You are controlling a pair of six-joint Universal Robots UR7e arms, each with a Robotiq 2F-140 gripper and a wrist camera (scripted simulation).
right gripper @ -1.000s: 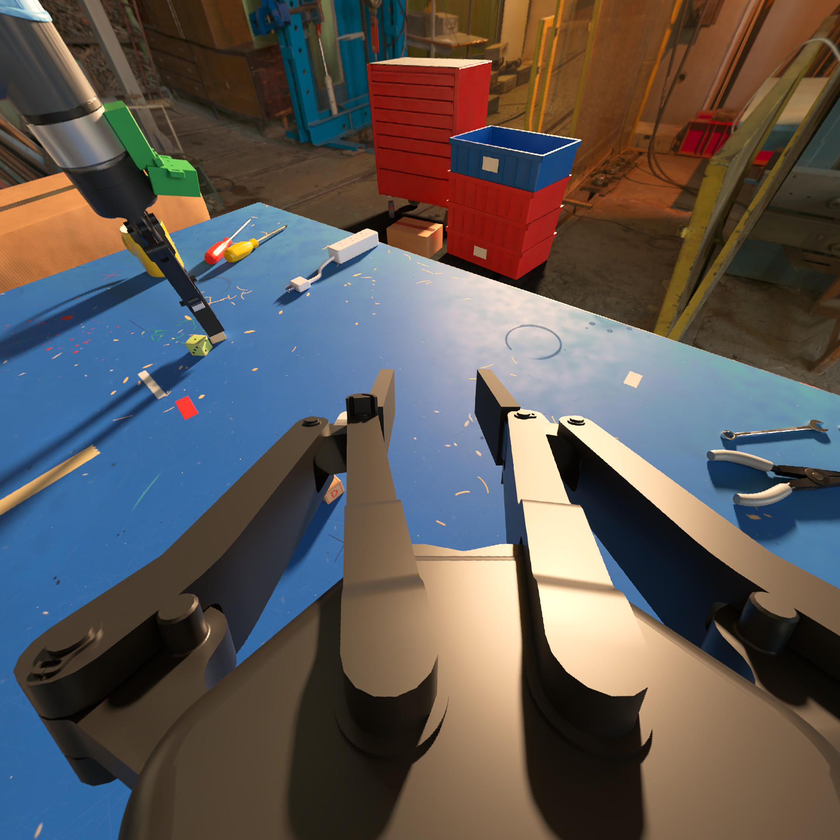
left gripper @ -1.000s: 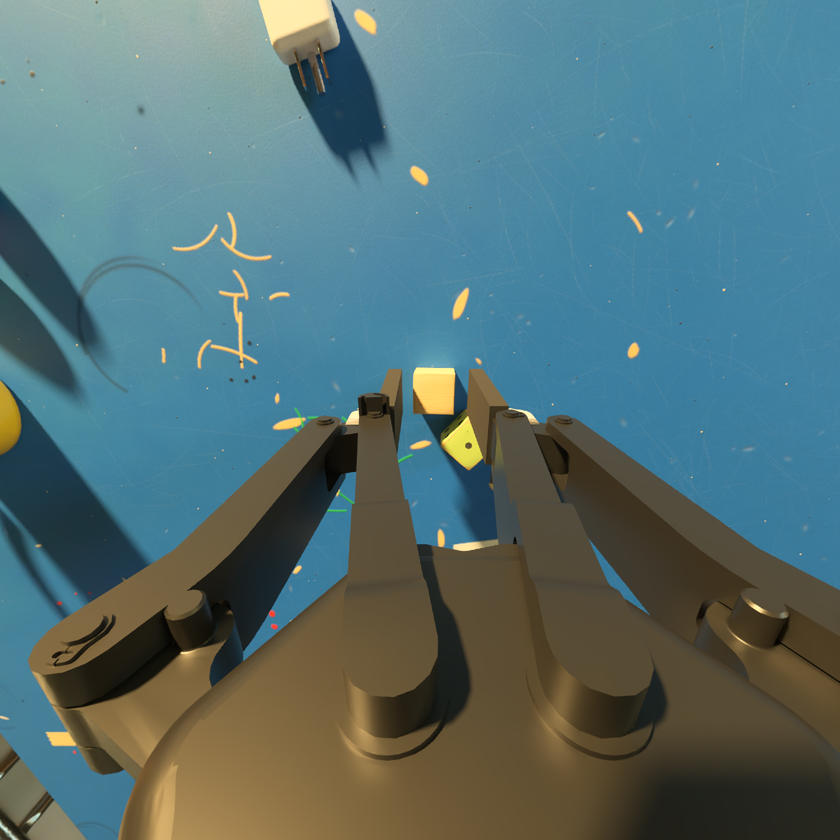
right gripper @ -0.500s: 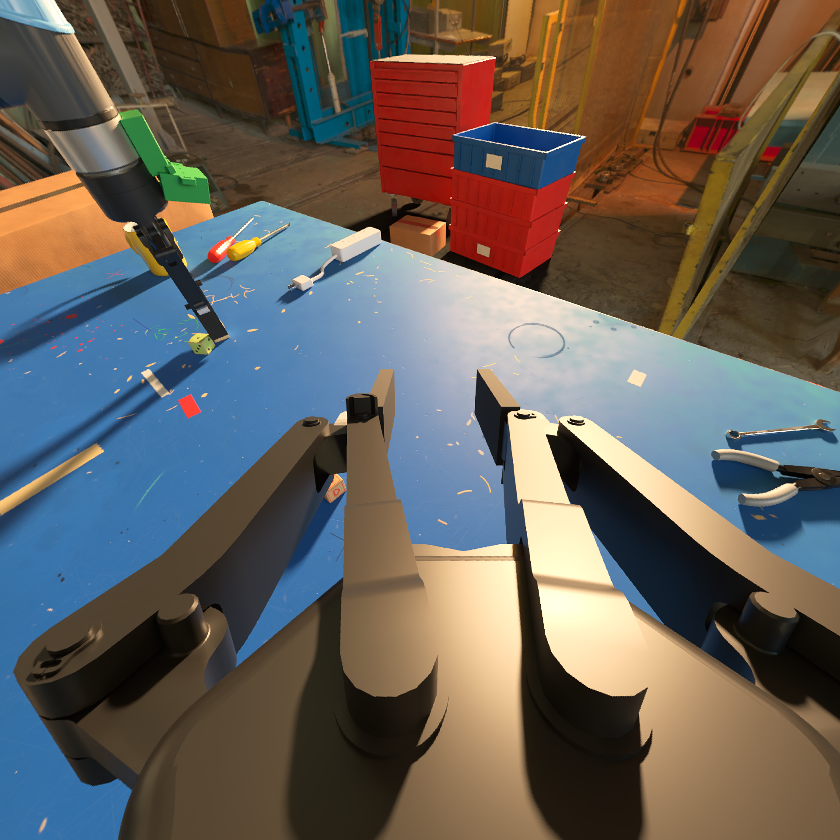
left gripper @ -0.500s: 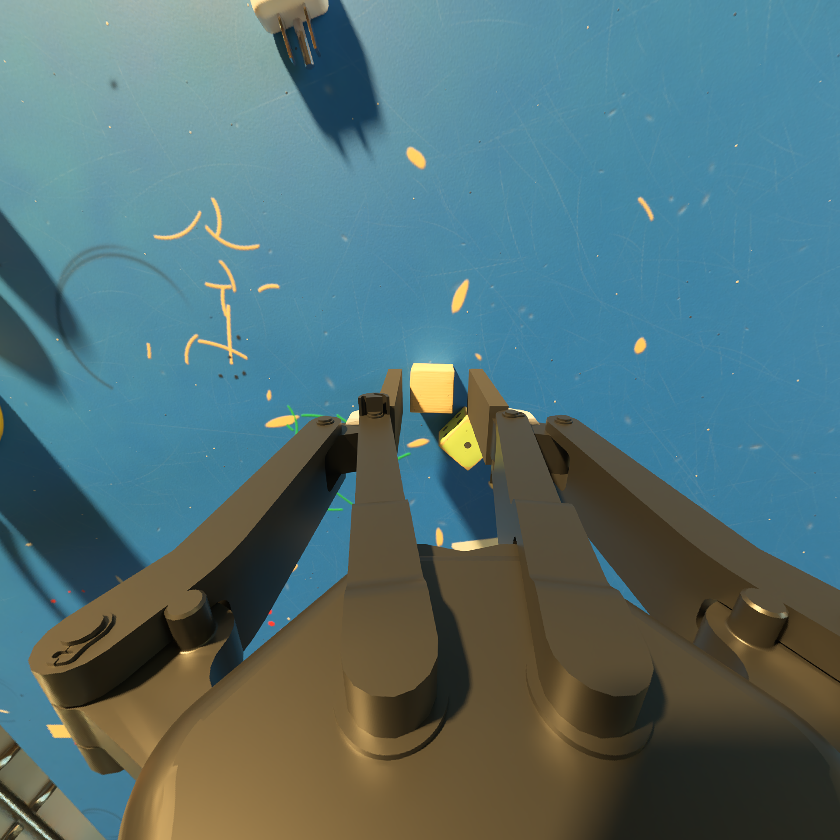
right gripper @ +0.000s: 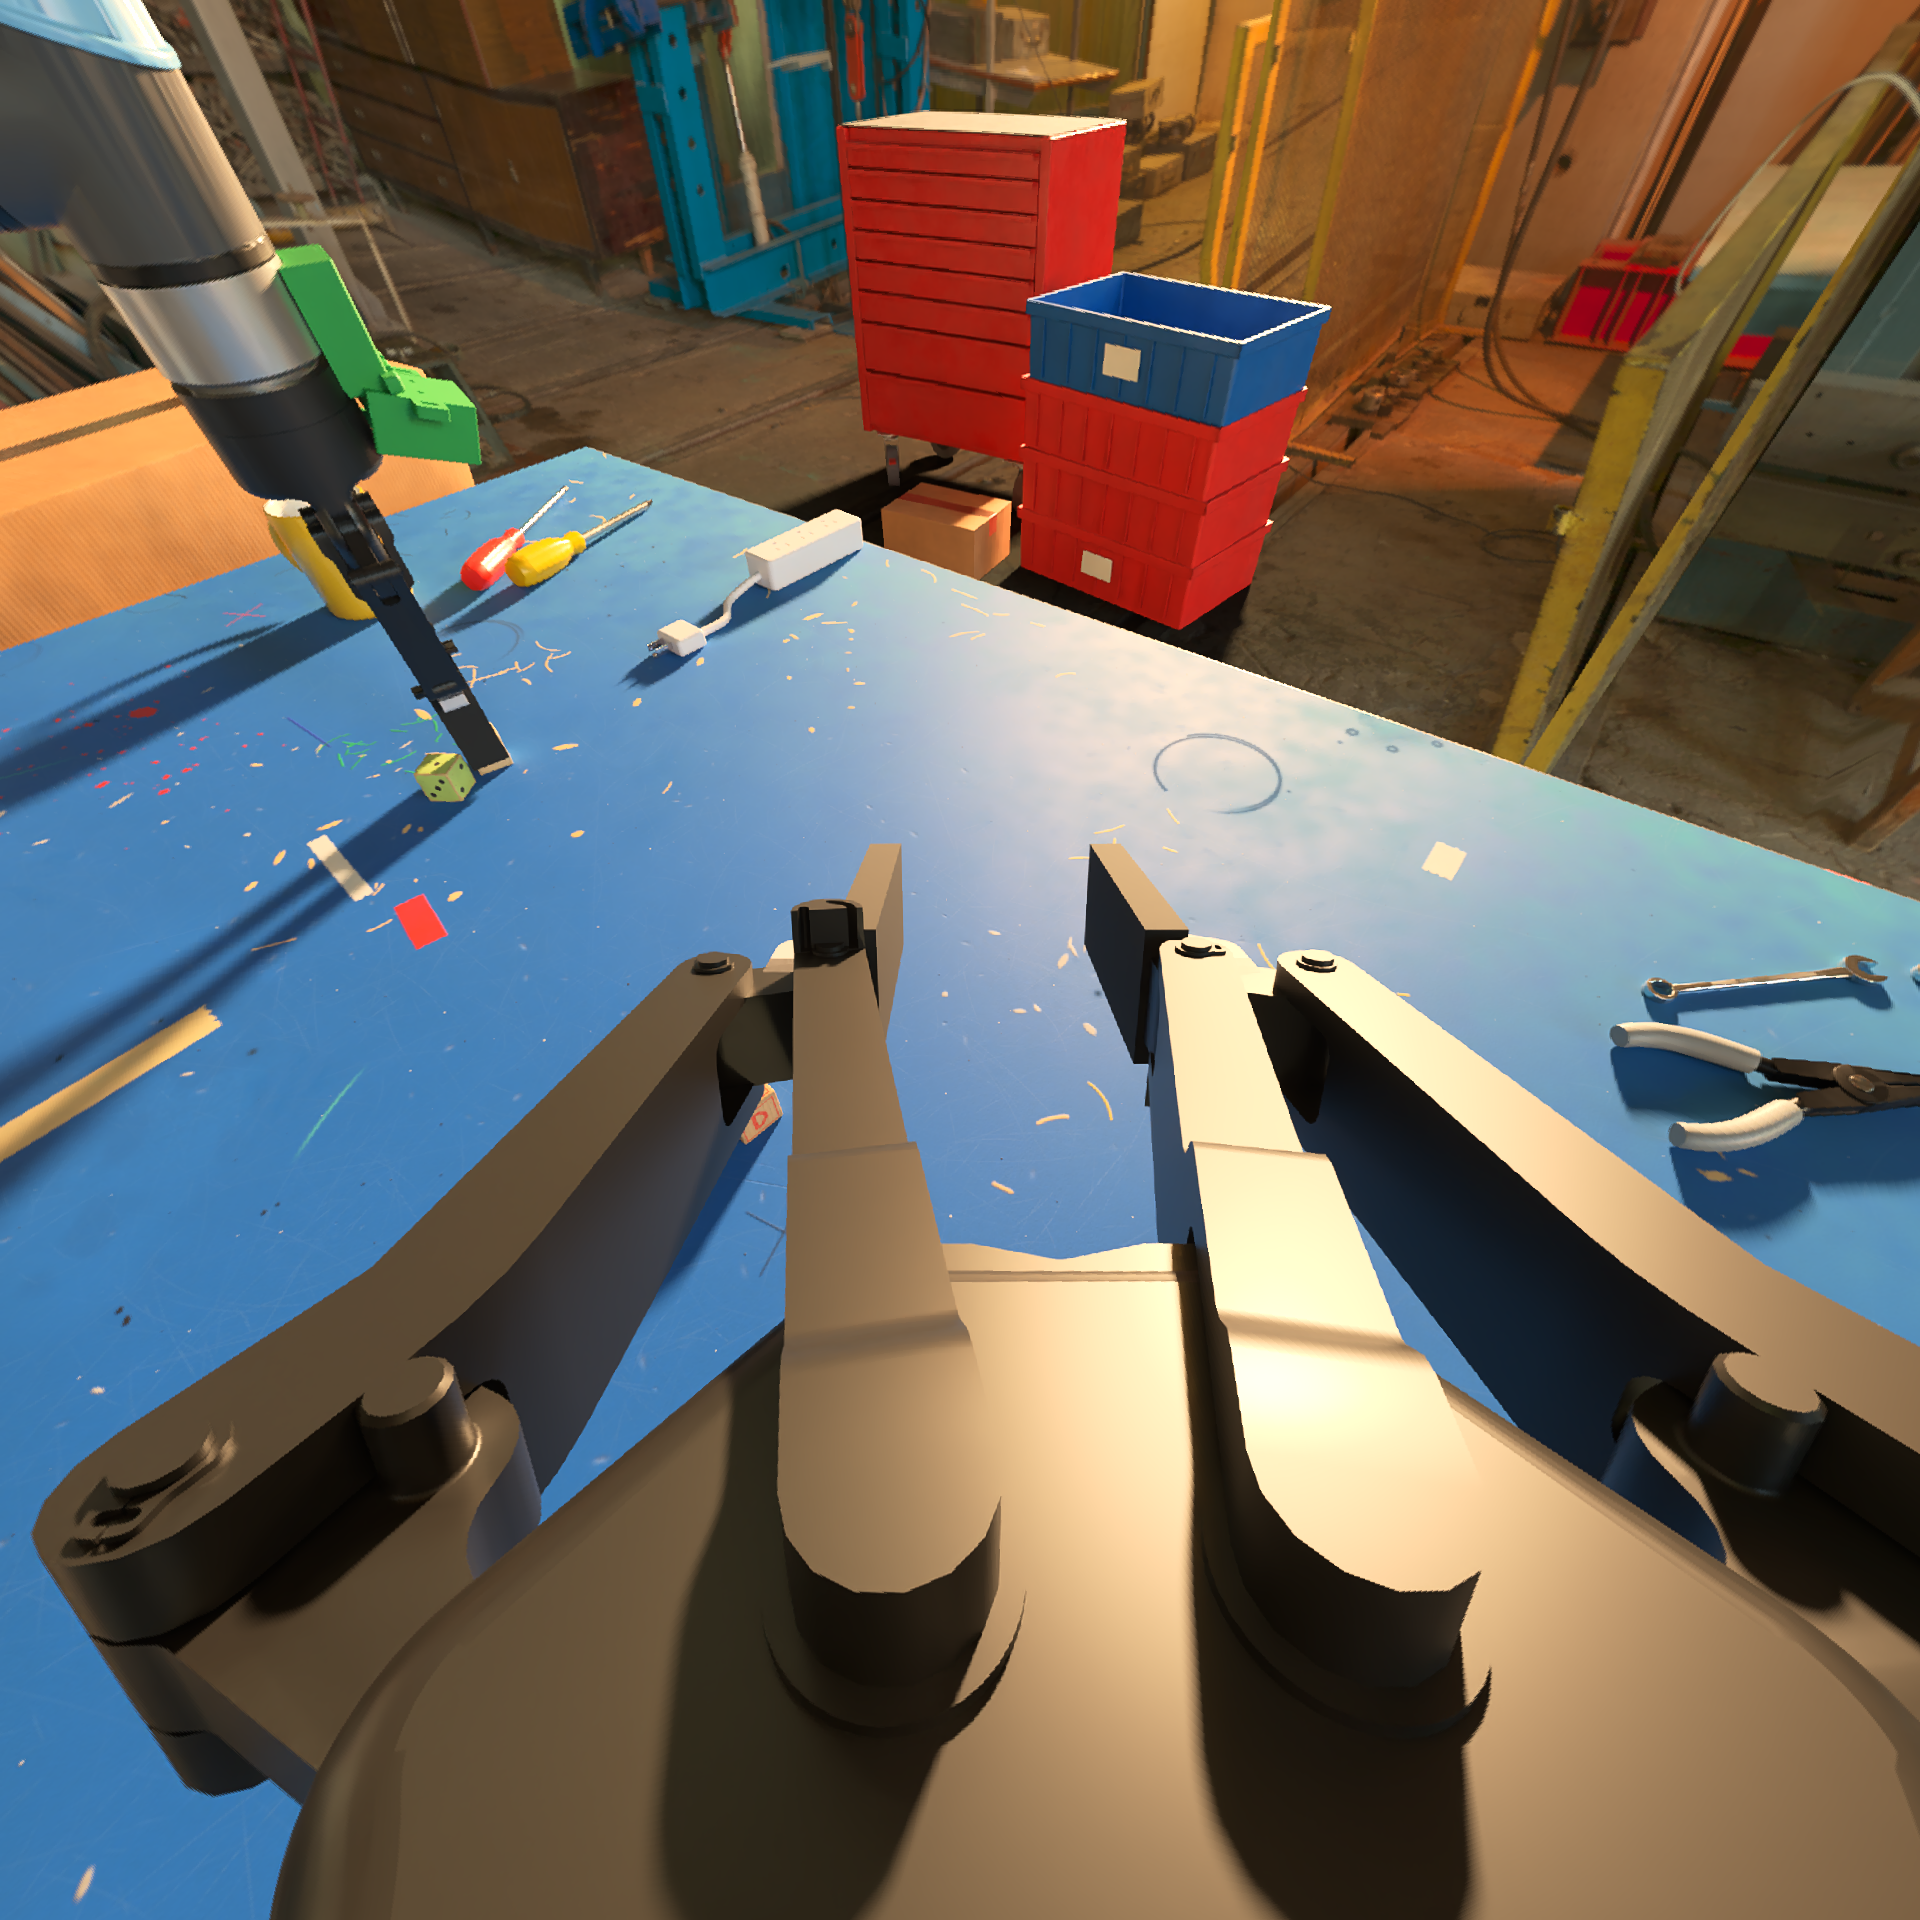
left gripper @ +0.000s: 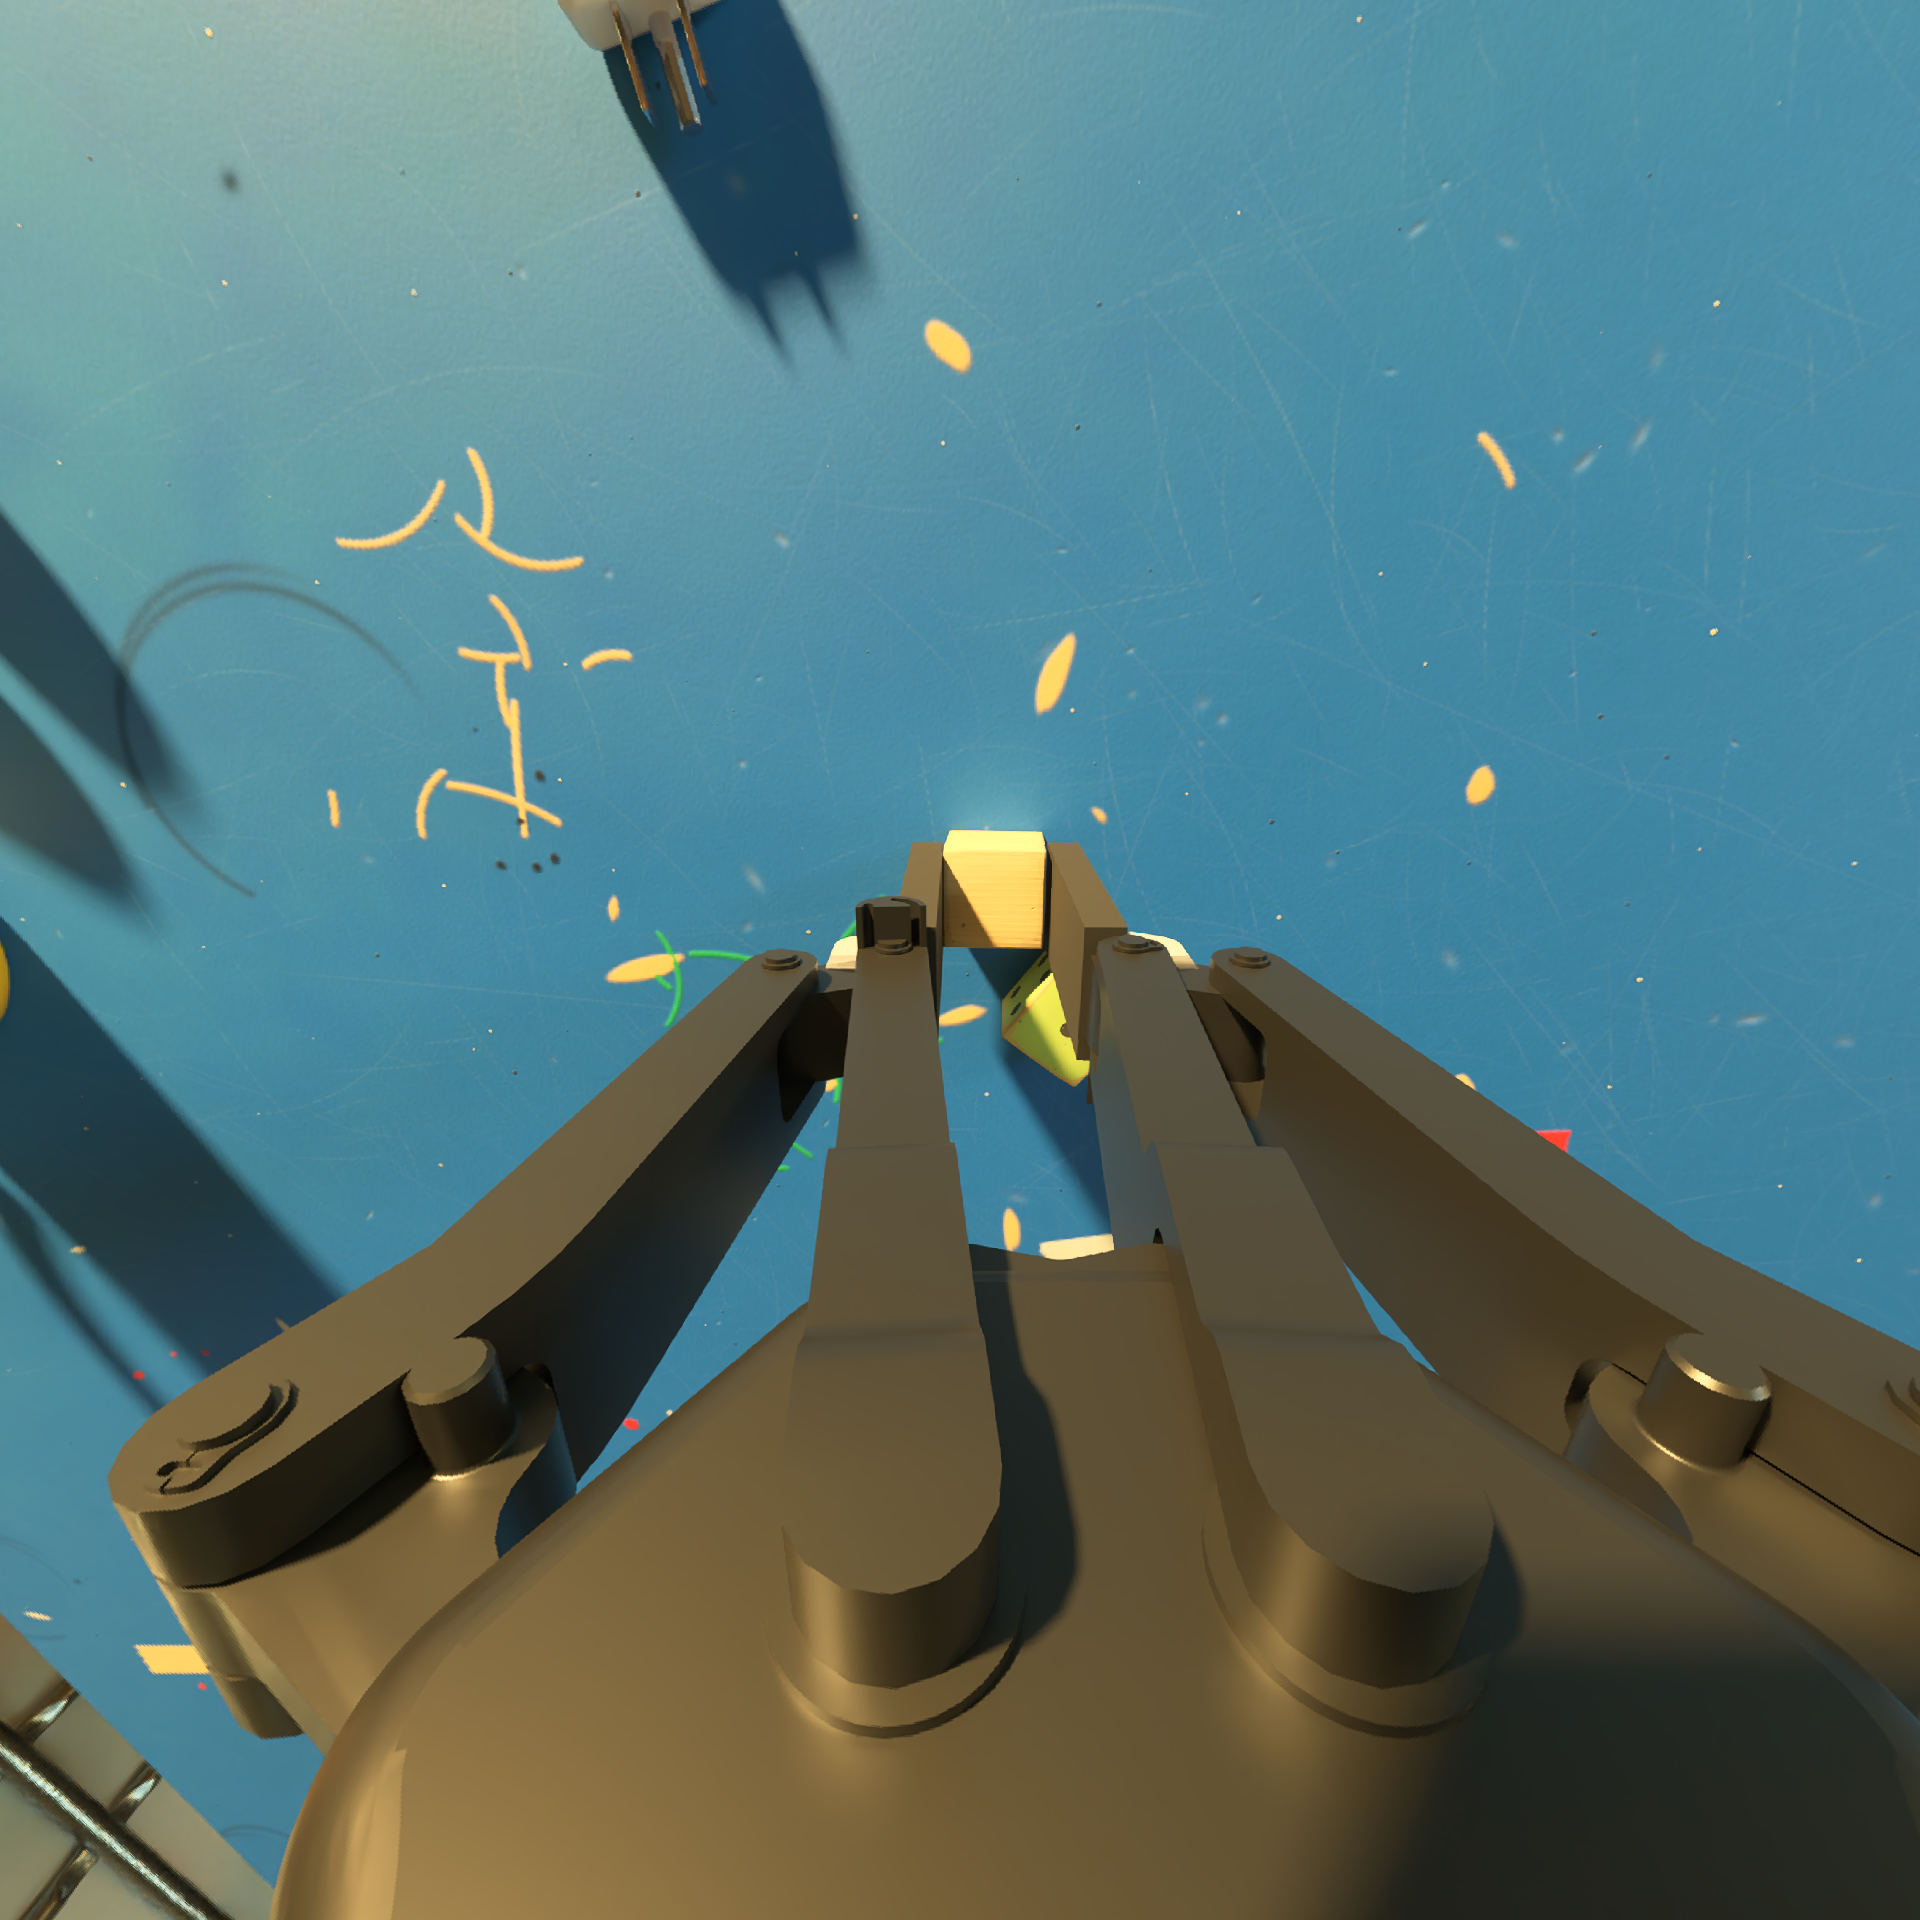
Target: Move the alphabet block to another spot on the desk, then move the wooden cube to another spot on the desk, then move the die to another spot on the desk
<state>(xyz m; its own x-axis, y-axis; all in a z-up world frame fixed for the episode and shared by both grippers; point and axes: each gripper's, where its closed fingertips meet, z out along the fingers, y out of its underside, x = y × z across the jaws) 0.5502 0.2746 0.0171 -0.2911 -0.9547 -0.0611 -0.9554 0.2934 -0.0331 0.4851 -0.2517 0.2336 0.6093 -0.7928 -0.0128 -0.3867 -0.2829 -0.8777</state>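
Note:
In the left wrist view, my left gripper (left gripper: 992, 883) is shut on the pale wooden cube (left gripper: 992, 899), one finger against each side, low over the blue desk (left gripper: 1351, 623). The yellow-green die (left gripper: 1042, 1023) lies just in front of the cube, beside the right finger. In the right wrist view the left gripper (right gripper: 486, 750) stands at the far left with the die (right gripper: 445, 777) next to its tip; the cube is hidden there. My right gripper (right gripper: 992, 904) is open and empty above the desk. The alphabet block (right gripper: 762, 1120) peeks out behind its left finger.
A white power strip (right gripper: 802, 540) and its plug (left gripper: 636, 31) lie at the back. Two screwdrivers (right gripper: 540, 551) and a yellow mug (right gripper: 312, 566) are at the far left. Pliers (right gripper: 1766, 1091) and a wrench (right gripper: 1766, 977) lie right. A red tag (right gripper: 421, 920) and wood strip (right gripper: 104, 1075) lie left.
The left gripper's fingers have closed from either side of the wooden cube onto it. The right gripper has stayed open and nearly still.

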